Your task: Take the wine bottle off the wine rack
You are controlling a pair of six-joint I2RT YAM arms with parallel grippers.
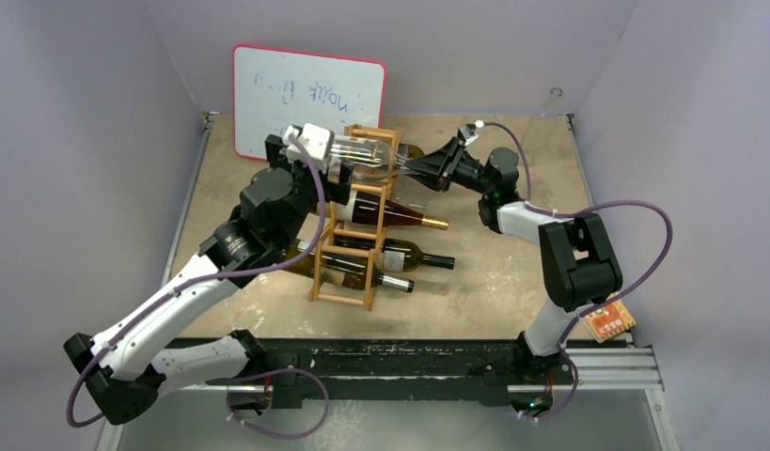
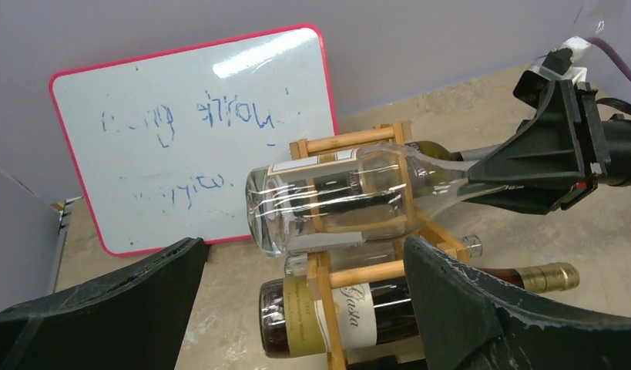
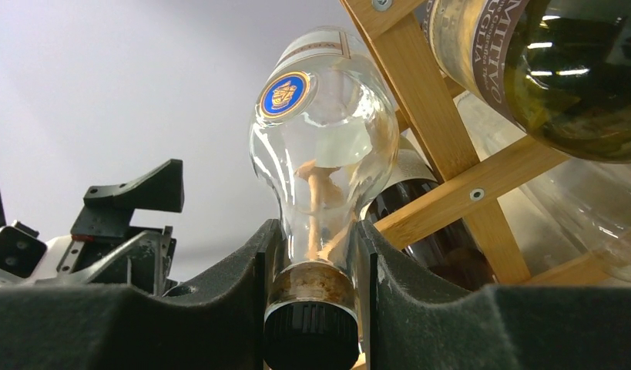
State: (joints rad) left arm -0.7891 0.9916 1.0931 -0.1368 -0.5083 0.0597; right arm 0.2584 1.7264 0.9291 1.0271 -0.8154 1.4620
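The clear glass wine bottle (image 1: 362, 150) lies nearly level in the top tier of the wine rack (image 1: 343, 299). Its base points toward the left arm and its neck toward the right. Whether it bears on the slats or is lifted just clear of them, I cannot tell.

The right gripper (image 3: 312, 262) is clamped on the neck just above the black screw cap, one finger pressed to either side. The left gripper (image 2: 300, 247) is spread wide and holds nothing. Its fingers (image 2: 451, 293) sit well away from the bottle's base.

At least four more bottles lie in the tiers below: a clear one, a dark one with a gold cap (image 1: 400, 216), a green one with a black cap (image 1: 414, 256), and one with a silver cap (image 1: 362, 271). The rack stands on the brown bench (image 1: 494, 282). A red-edged whiteboard (image 1: 306, 99) leans against the back wall behind it.
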